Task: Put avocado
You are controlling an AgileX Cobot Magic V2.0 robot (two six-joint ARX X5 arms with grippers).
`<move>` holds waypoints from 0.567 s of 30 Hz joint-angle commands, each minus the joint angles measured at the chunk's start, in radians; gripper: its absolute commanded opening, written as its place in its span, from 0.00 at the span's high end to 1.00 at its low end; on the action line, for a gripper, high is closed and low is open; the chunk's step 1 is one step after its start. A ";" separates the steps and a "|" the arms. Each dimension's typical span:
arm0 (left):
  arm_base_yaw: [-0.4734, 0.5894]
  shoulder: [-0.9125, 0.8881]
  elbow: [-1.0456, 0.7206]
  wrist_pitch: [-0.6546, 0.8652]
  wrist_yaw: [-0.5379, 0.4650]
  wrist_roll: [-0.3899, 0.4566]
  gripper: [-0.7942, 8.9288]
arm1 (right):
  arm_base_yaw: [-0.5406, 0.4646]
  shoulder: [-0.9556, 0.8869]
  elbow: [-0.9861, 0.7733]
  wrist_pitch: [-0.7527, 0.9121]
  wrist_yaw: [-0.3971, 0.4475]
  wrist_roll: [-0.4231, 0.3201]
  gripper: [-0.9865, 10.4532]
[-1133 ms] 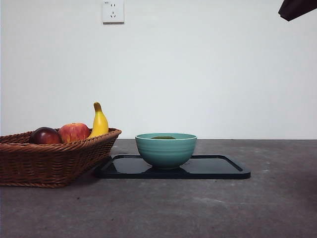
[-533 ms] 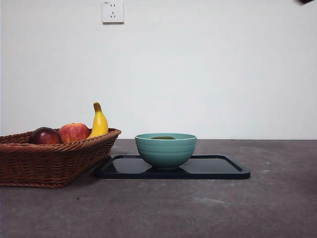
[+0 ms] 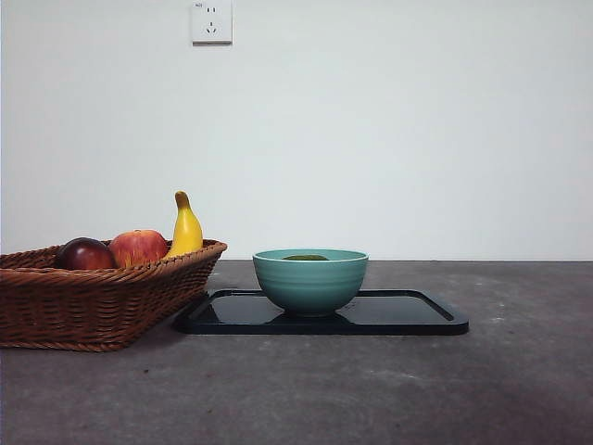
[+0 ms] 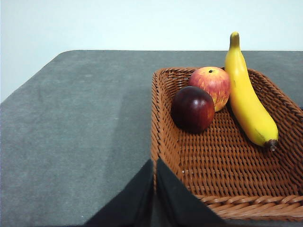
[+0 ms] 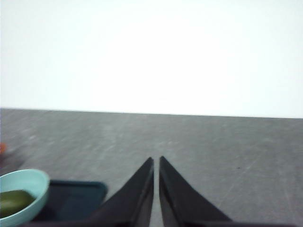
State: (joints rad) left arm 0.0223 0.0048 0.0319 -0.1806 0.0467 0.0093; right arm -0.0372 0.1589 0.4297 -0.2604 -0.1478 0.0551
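- While neither arm is showing in the front view, the avocado [image 3: 306, 257] is lying inside the teal bowl [image 3: 310, 281], only its dark green top peeking over the rim.
- The bowl is standing on the black tray [image 3: 408, 313], toward the tray's end nearest the wicker basket [image 3: 93, 301], which is sitting just beside the tray on the grey table [image 3: 371, 389].
- In the basket, a dark red-purple fruit [image 3: 85, 254], a red-yellow apple [image 3: 138, 247] and a banana [image 3: 185, 227] are resting together; the left wrist view is showing the fruit and the apple touching, with the banana leaning along the basket's side next to the apple.
- The left gripper [image 4: 154, 165] is hanging over the basket's near corner, its jaws pressed narrow with only a sliver between them and nothing held.
- The right gripper [image 5: 156, 163] is hovering above bare table, apart from the bowl and tray, its jaws likewise drawn nearly together and carrying nothing.
- A white wall socket [image 3: 211, 21] is sitting high on the wall behind.
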 commanded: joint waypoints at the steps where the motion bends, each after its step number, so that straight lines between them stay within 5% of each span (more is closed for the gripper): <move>1: 0.001 -0.002 -0.020 -0.008 -0.003 -0.003 0.91 | -0.014 -0.053 -0.095 0.083 0.004 -0.010 0.90; 10: 0.001 -0.002 -0.020 -0.008 -0.003 -0.003 0.91 | -0.015 -0.155 -0.352 0.230 0.025 0.018 0.90; 17: 0.001 -0.002 -0.020 -0.008 -0.003 -0.003 0.91 | -0.015 -0.155 -0.419 0.195 0.027 0.027 0.90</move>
State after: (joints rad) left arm 0.0223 0.0048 0.0322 -0.1806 0.0467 0.0090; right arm -0.0502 0.0063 0.0158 -0.0708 -0.1261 0.0681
